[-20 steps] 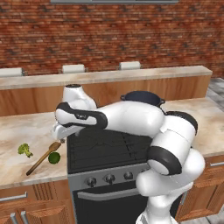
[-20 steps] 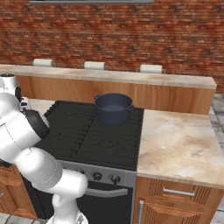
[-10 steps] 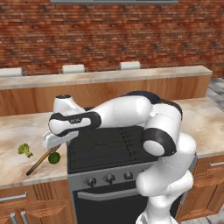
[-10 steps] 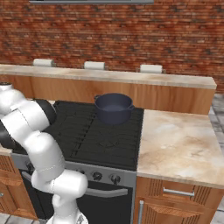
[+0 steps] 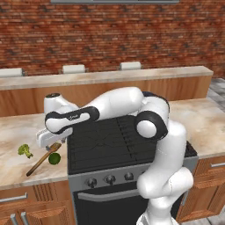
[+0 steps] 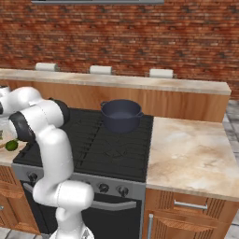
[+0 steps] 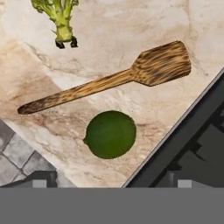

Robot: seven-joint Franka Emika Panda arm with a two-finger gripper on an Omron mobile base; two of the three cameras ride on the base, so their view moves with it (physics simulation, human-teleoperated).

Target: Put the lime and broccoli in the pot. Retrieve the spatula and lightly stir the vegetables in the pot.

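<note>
The lime [image 7: 110, 134] lies on the marble counter just left of the stove, also seen from the side [image 5: 54, 158] [image 6: 11, 145]. Beside it lies the wooden spatula [image 7: 109, 81] [image 5: 42, 160], its head toward the stove. The broccoli [image 7: 59, 17] [image 5: 25, 150] sits farther left, apart from both. My gripper [image 5: 50, 143] hangs open above the lime and the spatula head, holding nothing; in the hand view the gripper [image 7: 111, 180] has its tips spread wide, the lime just ahead of them. The dark pot [image 6: 121, 114] stands on the stove's back burner, well away to the right.
The black stove [image 5: 110, 140] borders the lime's spot on the right. The counter's front edge [image 7: 39, 144] runs close to the lime, with floor tiles below. A raised bar ledge [image 6: 140, 83] runs behind the stove. More marble counter [image 6: 191, 154] lies right of the stove.
My arm has moved a little further left and down over the counter, and the hand now hangs above the lime and spatula. The vegetables, spatula and pot have not moved.
</note>
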